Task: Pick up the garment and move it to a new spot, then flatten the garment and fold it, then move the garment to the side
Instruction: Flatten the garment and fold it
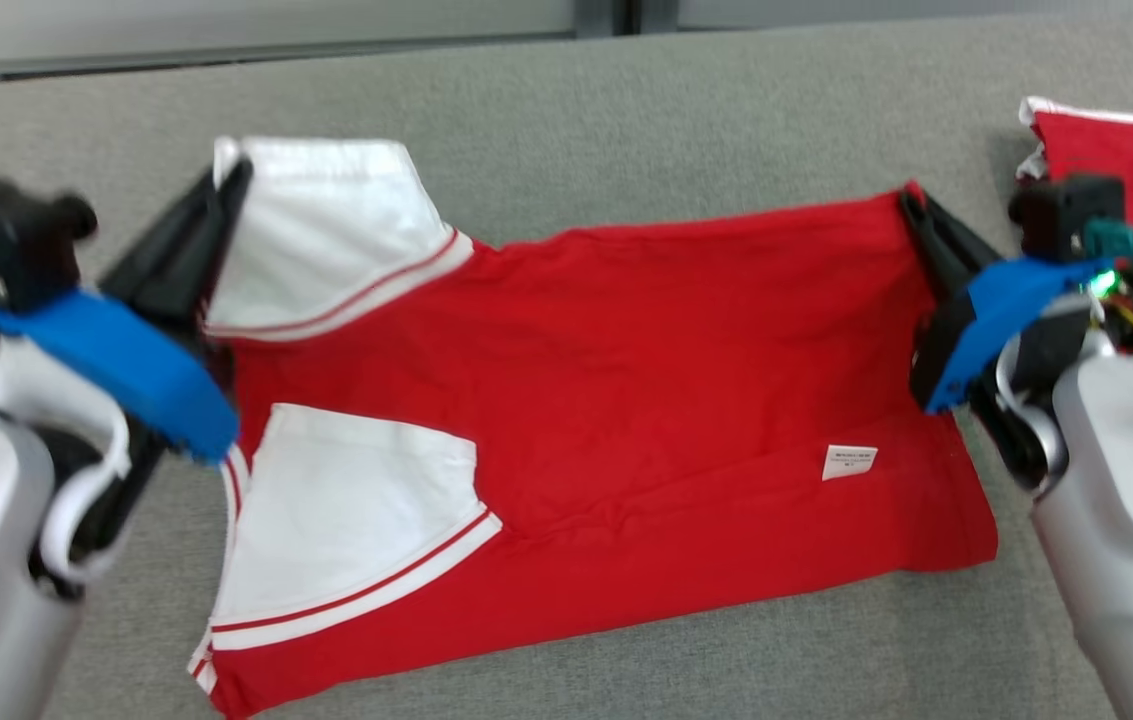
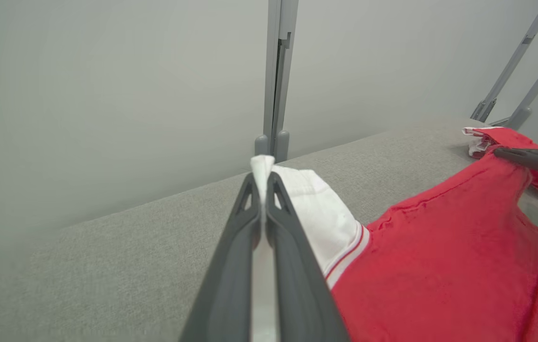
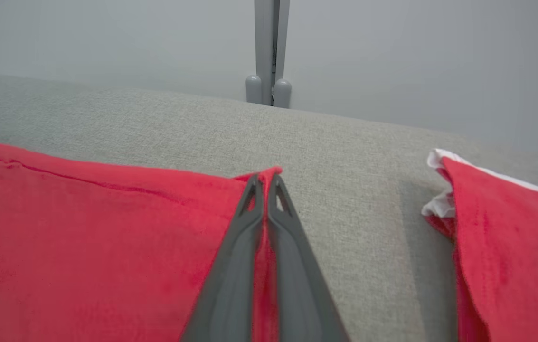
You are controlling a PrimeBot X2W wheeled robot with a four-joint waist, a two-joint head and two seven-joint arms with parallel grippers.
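On the garment (image 1: 646, 340), a white label (image 1: 848, 461) bears unreadable print.

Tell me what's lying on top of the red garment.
A white sleeve lies folded over the garment on its near side; a small white label sits near its right end. The cloth beneath the sleeve is covered.

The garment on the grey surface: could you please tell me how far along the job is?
Not done yet: the garment lies partly folded on the grey surface. In hand: the left gripper is shut on its white sleeve, the right gripper on its red hem corner. Left: the rest of the fold, then moving it aside.
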